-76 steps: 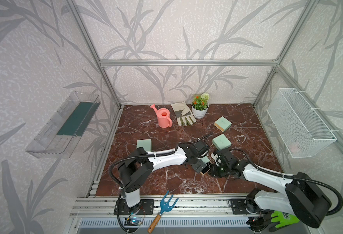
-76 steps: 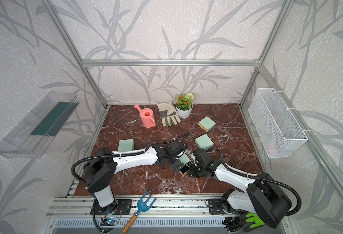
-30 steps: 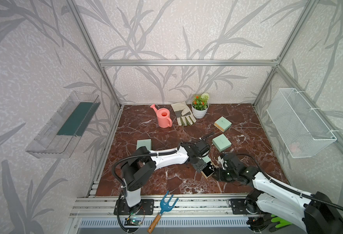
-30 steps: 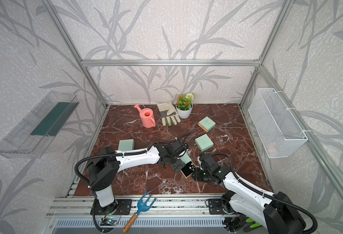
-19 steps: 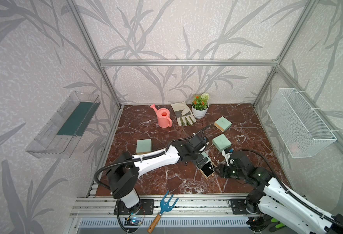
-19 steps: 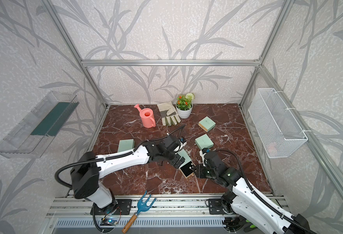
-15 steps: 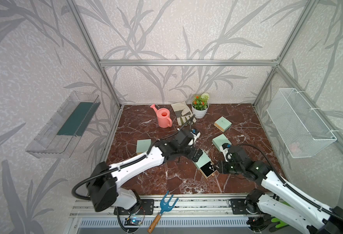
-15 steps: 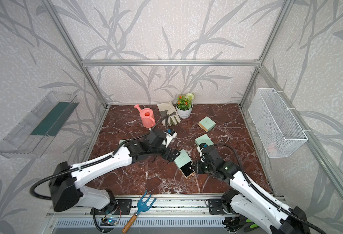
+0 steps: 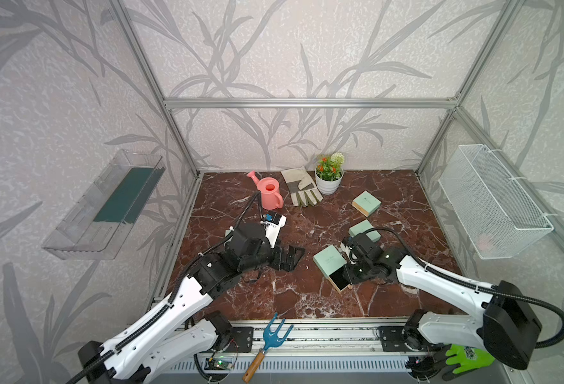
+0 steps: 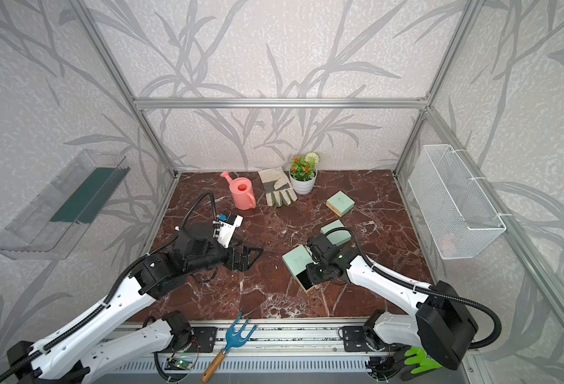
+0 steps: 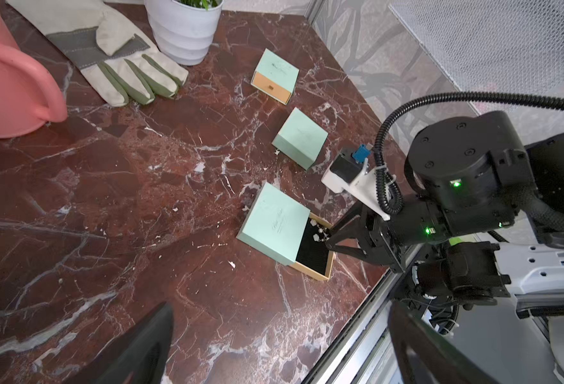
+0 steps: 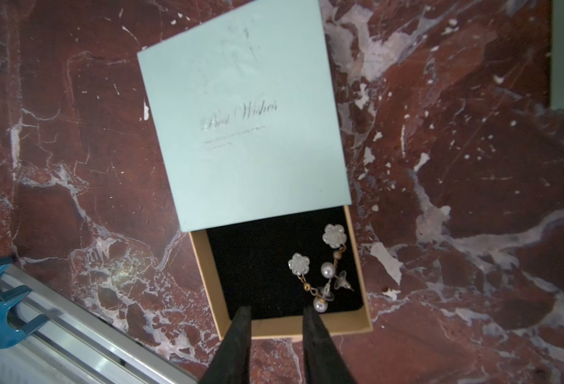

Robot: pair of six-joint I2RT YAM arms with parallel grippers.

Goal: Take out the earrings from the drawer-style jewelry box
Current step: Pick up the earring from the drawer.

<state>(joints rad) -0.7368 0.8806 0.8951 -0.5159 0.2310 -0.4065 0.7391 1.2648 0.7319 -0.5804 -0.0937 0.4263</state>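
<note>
Earrings [image 12: 323, 266] are seen inside the open drawer [image 12: 207, 266] of the mint jewelry box [image 12: 247, 126], on its black lining and close to one side wall. Two drop pieces are made out, side by side and nearly parallel. Each long axis is aligned roughly with the drawer's pull-out line, slightly skewed. The flower heads are turned toward the box sleeve and the pearl ends are pointed toward the drawer's front wall. In both top views the pieces are too small to be made out.

Taken from left to right in a top view, the left gripper [image 9: 288, 258] is met first. It is held over the marble table [image 9: 307, 299] with its jaws spread wide and nothing between them, well apart from the box. The jewelry box is placed next, near the middle, with its drawer opened toward the front rail [image 9: 307, 327]. The right gripper [image 12: 275, 311] is positioned at the drawer's front wall, its fingers set narrow with a small empty gap between them.

The earrings are located just past those fingertips, off to one side of the gap and not within it. The pearl nearest the front wall is seen just beside one fingertip [image 12: 308, 314]; whether it is touched cannot be told.
</note>
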